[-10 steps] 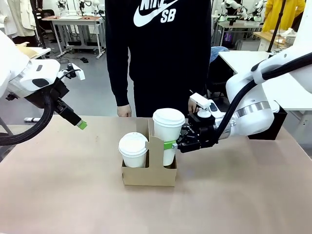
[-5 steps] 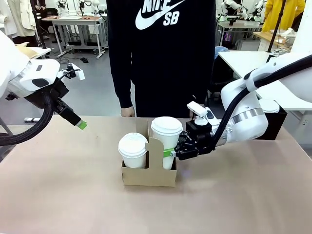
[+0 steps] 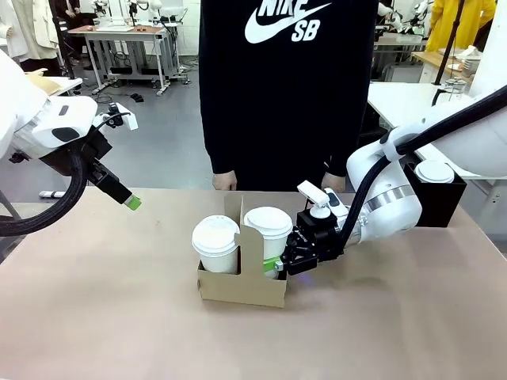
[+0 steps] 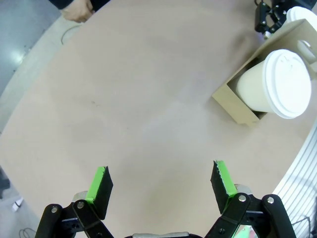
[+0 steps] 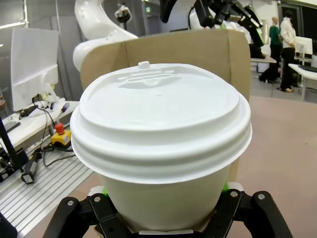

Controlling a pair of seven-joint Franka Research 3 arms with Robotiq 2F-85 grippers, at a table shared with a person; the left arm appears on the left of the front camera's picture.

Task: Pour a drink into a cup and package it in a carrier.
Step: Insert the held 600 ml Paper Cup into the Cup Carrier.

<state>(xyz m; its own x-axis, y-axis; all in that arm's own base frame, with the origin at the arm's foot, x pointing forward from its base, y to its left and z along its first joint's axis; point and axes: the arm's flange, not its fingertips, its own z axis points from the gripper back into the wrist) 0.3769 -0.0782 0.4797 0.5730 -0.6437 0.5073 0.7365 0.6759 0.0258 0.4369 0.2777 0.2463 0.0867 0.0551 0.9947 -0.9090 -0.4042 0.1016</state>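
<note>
Altogether two white paper cups stand in one brown cardboard carrier (image 3: pixel 242 286) near the middle of the tan bench (image 3: pixel 119 317), one on each side of its upright handle tab. Each cup wears a white domed plastic lid. The left cup (image 3: pixel 216 245) sits free in its slot, with nothing touching it. The right cup (image 3: pixel 268 237) is low in the slot on the other side of the tab, and the right tool (image 3: pixel 273 265) is clamped on its lower body just above the carrier wall, a green pad showing against the white paper. From the right wrist camera, that cup (image 5: pixel 161 144) is seen with its lid close up, the cardboard tab rising behind it and the black finger links pressed in on both sides at the bottom edge. The left tool (image 3: pixel 131 203) hangs well apart from the carrier, above the bench's left part, holding nothing; its wrist camera shows the two green-padded fingers (image 4: pixel 100 184) spread wide over bare bench, with the carrier (image 4: pixel 237 106) and the free cup (image 4: pixel 272 84) off to the upper right. One person in a black printed sweatshirt (image 3: pixel 285 87) stands at the far edge, both hands low by the bench rim. One black square box (image 3: pixel 432 198) sits at the right behind the right arm, and a white lid (image 3: pixel 435 171) lies on it.
</note>
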